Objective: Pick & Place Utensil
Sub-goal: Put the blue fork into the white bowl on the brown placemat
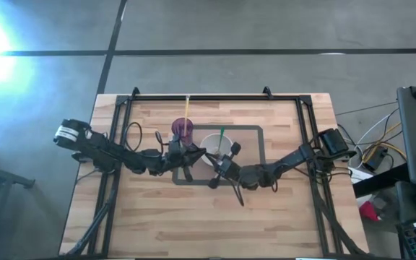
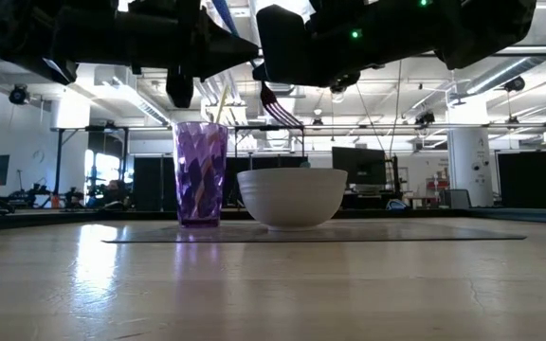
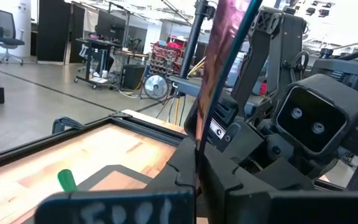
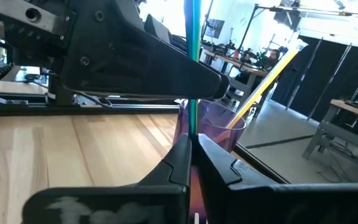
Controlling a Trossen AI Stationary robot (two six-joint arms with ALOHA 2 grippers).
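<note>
the wooden table (image 1: pixel 157 224) is bare toward its near edge, with open room there. on the dark-outlined mat (image 1: pixel 255 155) mid-table a white bowl (image 2: pixel 292 196) stands just beside a purple cup (image 2: pixel 201 172) holding a yellow stick (image 1: pixel 187 108). above the bowl, the left gripper (image 1: pixel 196 154) and right gripper (image 1: pixel 222 162) nearly meet, each pinched tight on a shiny blue-purple fork (image 4: pixel 192 62).

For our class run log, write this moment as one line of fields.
left gripper: shut on shiny blue-purple fork | right gripper: shut on same utensil | purple cup: holds yellow utensil | white bowl: beside cup
</note>
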